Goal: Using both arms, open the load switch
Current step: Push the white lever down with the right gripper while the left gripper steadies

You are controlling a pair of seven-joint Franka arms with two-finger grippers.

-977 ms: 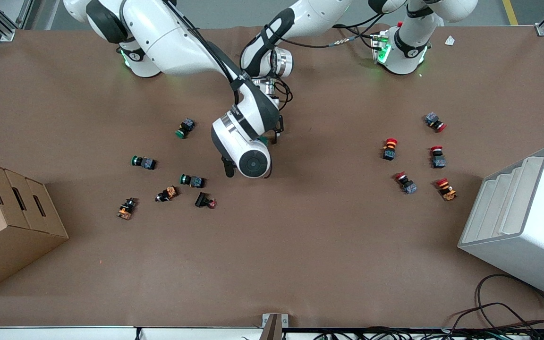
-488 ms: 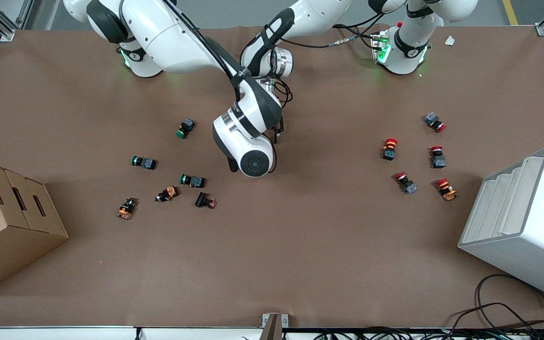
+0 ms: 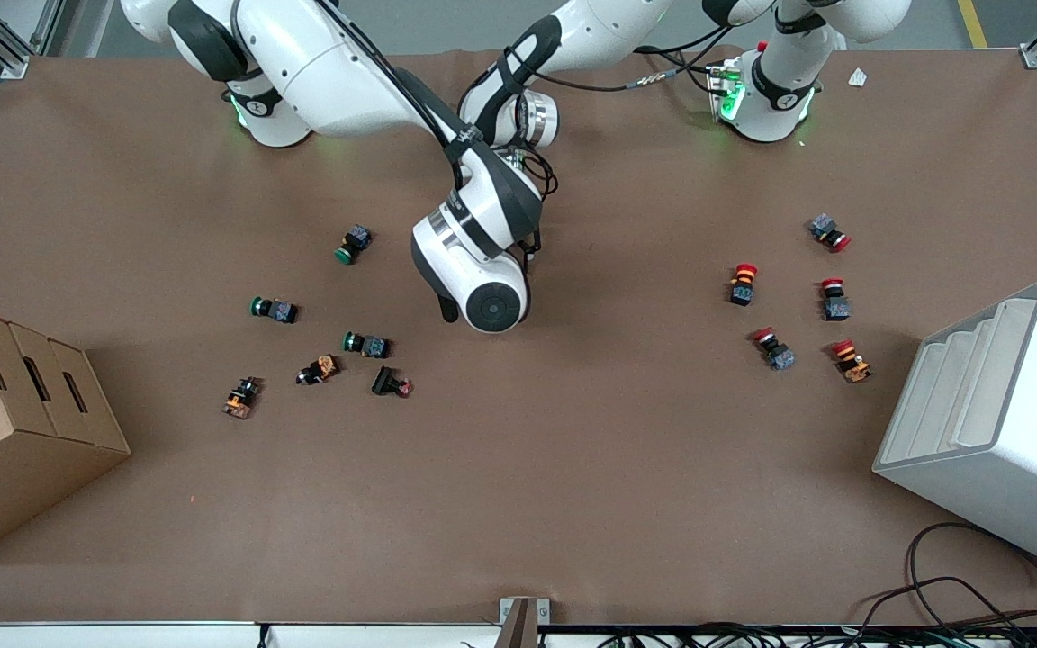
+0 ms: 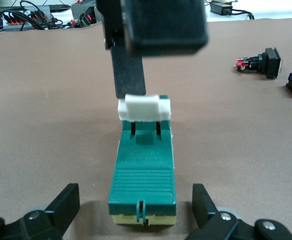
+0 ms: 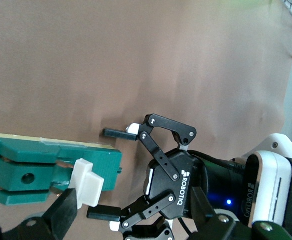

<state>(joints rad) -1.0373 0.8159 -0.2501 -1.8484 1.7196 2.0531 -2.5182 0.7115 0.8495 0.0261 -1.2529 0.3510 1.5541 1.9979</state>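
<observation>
In the last second my right gripper (image 4: 130, 90) has edged onto the white toggle (image 4: 144, 108) of the load switch (image 4: 143, 170) at mid-table, open and not clamped, while my left gripper (image 4: 135, 199), jaws apart, flanks its body, so levering looks imminent.

robotics lab, brown-covered table (image 3: 572, 468), cables (image 3: 960, 594)

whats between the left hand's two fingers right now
The load switch has one end between the left hand's open fingers, with a strip of bare table on each side, so neither finger touches it. The left wrist view shows this.
</observation>
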